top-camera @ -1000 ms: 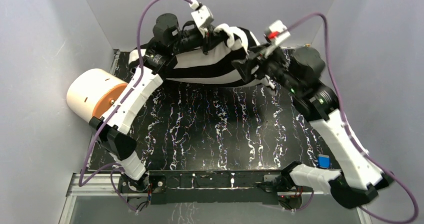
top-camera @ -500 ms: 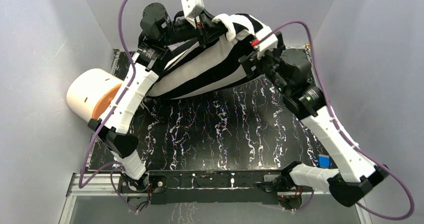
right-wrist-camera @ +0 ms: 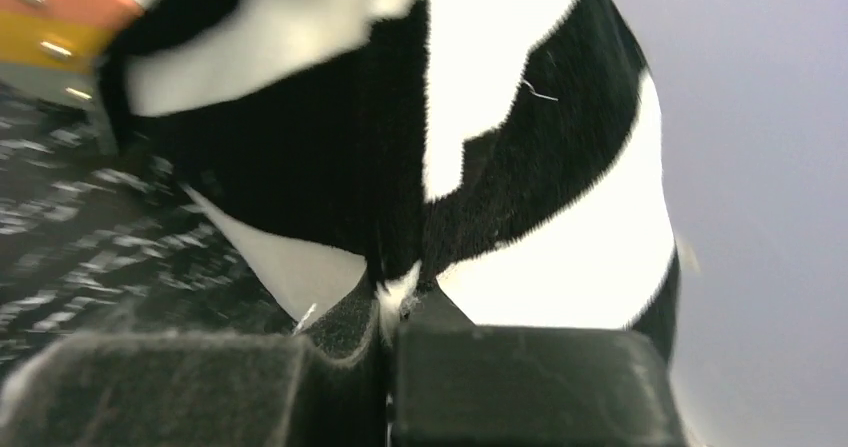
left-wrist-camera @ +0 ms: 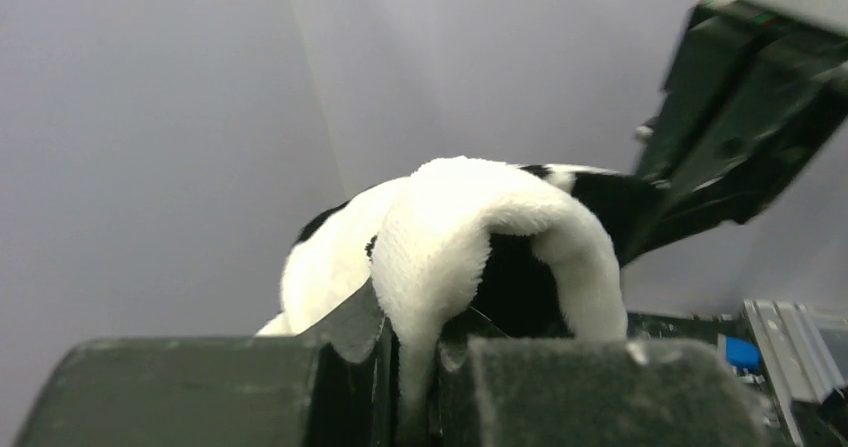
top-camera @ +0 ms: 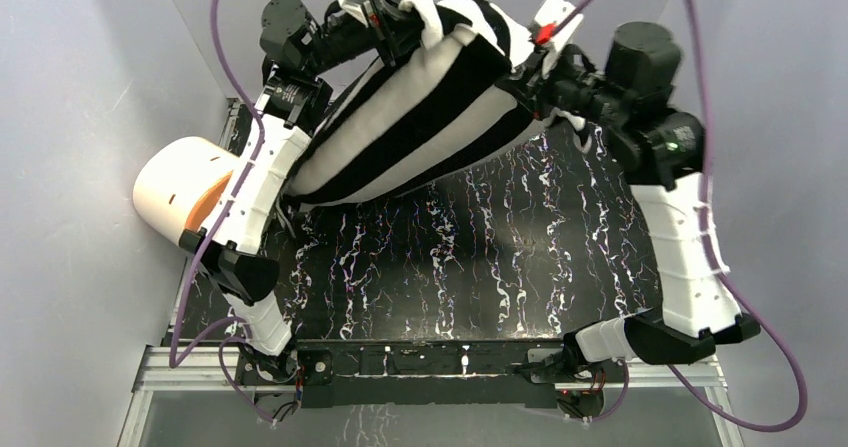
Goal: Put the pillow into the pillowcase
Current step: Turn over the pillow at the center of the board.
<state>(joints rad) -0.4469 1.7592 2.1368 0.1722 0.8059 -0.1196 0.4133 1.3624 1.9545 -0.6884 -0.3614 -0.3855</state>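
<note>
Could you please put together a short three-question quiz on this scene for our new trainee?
1. True or false: only the left gripper grips the pillowcase; the right gripper is open.
2. What stands at the tabletop's left edge? A) cream cylinder with an orange face B) green bottle C) red bowl
3. Fill in: the pillowcase's stripes are black and ____.
Key: 1 false, both grippers are shut on it; 2 A; 3 white.
</note>
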